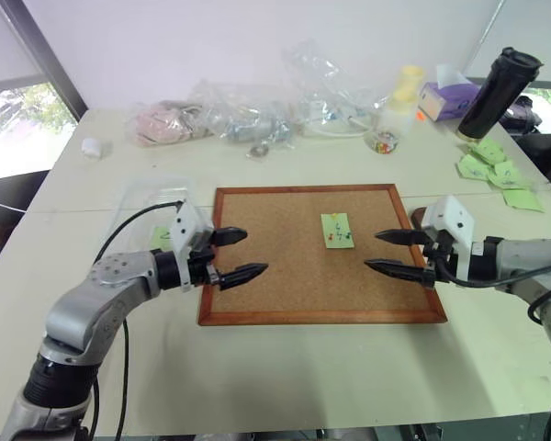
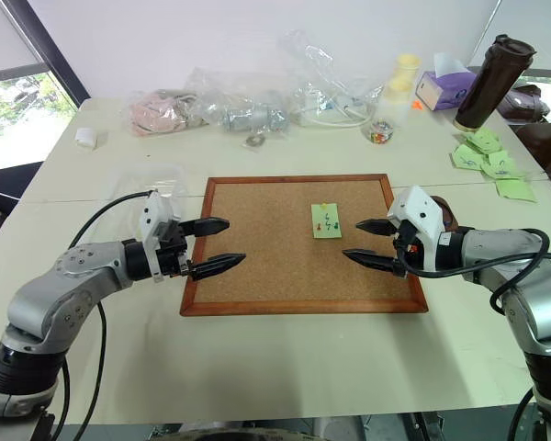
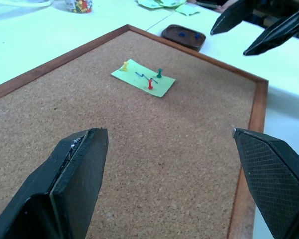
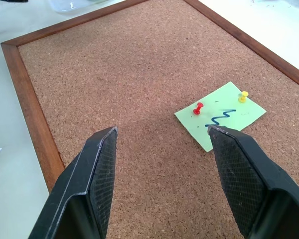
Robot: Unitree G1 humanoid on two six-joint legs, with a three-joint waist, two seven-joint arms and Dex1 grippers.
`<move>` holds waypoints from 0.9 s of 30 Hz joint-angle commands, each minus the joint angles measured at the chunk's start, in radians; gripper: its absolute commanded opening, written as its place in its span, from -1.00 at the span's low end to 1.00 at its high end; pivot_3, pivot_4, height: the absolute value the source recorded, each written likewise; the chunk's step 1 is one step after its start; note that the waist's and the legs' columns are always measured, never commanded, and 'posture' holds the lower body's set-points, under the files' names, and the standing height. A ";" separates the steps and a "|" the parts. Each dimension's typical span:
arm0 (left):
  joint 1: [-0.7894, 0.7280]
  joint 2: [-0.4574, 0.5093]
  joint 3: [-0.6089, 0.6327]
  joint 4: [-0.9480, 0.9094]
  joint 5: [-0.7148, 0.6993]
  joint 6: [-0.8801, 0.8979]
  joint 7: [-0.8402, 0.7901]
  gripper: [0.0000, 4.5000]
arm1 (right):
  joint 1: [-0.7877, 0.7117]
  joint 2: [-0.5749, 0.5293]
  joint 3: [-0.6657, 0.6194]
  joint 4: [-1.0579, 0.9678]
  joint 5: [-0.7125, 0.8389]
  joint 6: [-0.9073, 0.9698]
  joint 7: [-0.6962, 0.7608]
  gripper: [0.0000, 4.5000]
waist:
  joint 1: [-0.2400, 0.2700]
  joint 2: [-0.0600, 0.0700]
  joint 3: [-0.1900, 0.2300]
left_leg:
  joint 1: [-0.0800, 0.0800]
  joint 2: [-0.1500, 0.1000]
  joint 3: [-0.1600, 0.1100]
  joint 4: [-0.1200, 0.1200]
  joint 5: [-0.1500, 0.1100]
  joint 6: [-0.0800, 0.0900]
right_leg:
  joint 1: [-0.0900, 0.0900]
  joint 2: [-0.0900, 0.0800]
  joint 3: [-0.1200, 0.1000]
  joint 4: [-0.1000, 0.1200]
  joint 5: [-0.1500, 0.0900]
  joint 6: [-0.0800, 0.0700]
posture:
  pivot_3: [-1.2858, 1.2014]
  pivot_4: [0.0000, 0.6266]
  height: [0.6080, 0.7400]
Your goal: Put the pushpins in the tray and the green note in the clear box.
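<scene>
The green note [image 3: 143,77] lies pinned to the corkboard [image 1: 257,276] by 3 pushpins [image 3: 150,84]; the tray [image 3: 184,37] seemingly holds 2 already; left gripper [image 1: 238,254] and right gripper [image 1: 387,252] hover released, empty.

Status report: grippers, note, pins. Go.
Left gripper open, right gripper open, both empty over corkboard. Green note pinned by three pushpins. Nothing in the way.

The corkboard [image 1: 294,266] is rough, grainy cork in a smooth reddish wood frame, the green note [image 1: 337,230] is matt paper, the pushpins [image 3: 150,83] have glossy plastic heads, and the bench [image 1: 285,377] is smooth and matt.
</scene>
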 commanded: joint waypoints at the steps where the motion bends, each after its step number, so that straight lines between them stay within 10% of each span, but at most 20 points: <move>1: -0.020 -0.004 0.004 -0.008 0.016 -0.030 -0.001 0.96 | -0.017 -0.010 -0.007 -0.015 0.002 -0.007 -0.001 0.32 | 0.000 0.000 0.000 | 0.000 0.000 0.000 0.000 0.000 0.000 | 0.000 0.000 0.000 0.000 0.000 0.000 | 0.03 -0.52 1.00; 11: -0.028 -0.028 -0.035 0.015 0.068 -0.074 -0.009 0.96 | -0.040 -0.001 0.013 -0.004 -0.007 -0.016 -0.002 0.32 | 0.000 0.000 0.000 | 0.000 0.000 0.000 0.000 0.000 0.000 | 0.000 0.000 0.000 0.000 0.000 0.000 | 0.03 -0.52 1.00; 21: -0.067 -0.125 -0.160 0.175 0.215 -0.249 -0.034 -0.97 | -0.091 0.038 0.065 0.022 -0.036 -0.035 -0.031 0.32 | 0.000 0.000 0.000 | 0.000 0.000 0.000 0.000 0.000 0.000 | 0.000 0.000 0.000 0.000 0.000 0.000 | 0.03 -0.52 1.00; 27: -0.061 -0.165 -0.204 0.297 0.288 -0.321 -0.043 -0.97 | -0.153 0.081 0.130 0.094 -0.116 -0.075 -0.076 0.32 | -0.001 0.000 0.000 | 0.000 0.000 0.000 0.000 0.000 0.000 | 0.000 0.000 0.000 0.000 0.000 0.000 | 0.03 -0.52 1.00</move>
